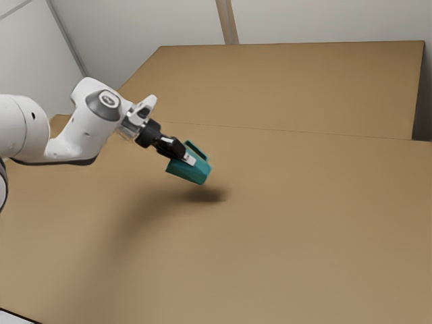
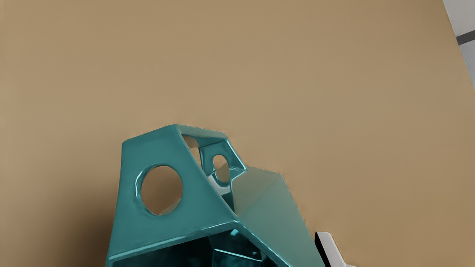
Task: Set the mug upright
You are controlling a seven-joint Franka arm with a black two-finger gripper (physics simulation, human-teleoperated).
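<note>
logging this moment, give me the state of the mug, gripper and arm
mug: tilted, not upright, held above the table, its open end toward the gripper
gripper: closed on the mug, angled downward
arm: bent, reaching over the table toward the exterior view's right

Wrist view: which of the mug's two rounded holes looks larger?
On the mug, the hole in the broad face bordering the dark opening; the other hole looks much smaller.

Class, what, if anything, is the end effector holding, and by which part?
The end effector holds the teal mug by its body's side, tilted above the table.
</note>
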